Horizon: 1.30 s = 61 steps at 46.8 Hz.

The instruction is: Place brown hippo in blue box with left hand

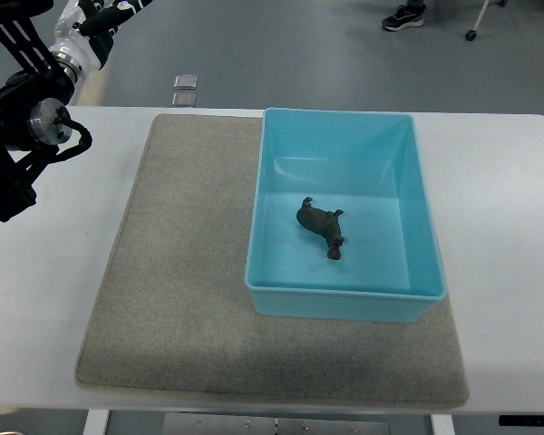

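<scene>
The brown hippo lies on its side on the floor of the blue box, near the middle. The box sits on the right part of a grey mat on the white table. My left arm shows at the upper left edge, well away from the box and above the table's left end. Its hand end is dark and partly cut off by the picture's edge. Nothing shows in it. The right arm is out of view.
Beyond the table's far edge, two small metal plates lie on the floor. A person's shoe and a caster wheel show at the top right.
</scene>
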Available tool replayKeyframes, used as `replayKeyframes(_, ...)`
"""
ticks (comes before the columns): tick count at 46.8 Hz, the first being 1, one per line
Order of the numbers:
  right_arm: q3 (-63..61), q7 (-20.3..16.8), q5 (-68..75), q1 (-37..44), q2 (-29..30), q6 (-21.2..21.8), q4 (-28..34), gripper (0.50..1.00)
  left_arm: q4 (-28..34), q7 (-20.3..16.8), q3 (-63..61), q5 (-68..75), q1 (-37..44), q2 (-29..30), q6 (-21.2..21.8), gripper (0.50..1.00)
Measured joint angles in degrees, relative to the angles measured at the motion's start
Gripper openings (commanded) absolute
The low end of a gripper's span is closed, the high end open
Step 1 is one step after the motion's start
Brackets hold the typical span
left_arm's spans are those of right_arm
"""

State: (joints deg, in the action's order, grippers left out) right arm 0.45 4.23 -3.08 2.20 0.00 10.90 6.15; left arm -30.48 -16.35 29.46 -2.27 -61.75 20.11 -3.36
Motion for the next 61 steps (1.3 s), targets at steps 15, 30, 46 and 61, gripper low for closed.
replayKeyframes(15,0.01,-0.01,0.0,-0.01,0.0,0.0,0.0,0.936,3.75,-0.63,4.51,-3.55,1.39,-0.49,-11.49,0.999)
replayKeyframes(30,0.04,-0.01,0.0,0.0,0.0,0.0,0.0,0.936,4.02,-0.63,5.8,-2.89,2.85,-2.36,-11.42,0.999)
replayKeyframes(46,0.01,-0.01,0.0,0.0,0.0,0.0,0.0,0.936,4.03,-0.69,5.61,-2.56,2.86,-2.28,-11.84,0.999)
replayKeyframes(61,-0.21,-0.01,0.03,-0.05,-0.02,0.58,1.02,0.936,4.08,-0.7,5.19,-2.6,2.88,-2.28,-11.99,0.999)
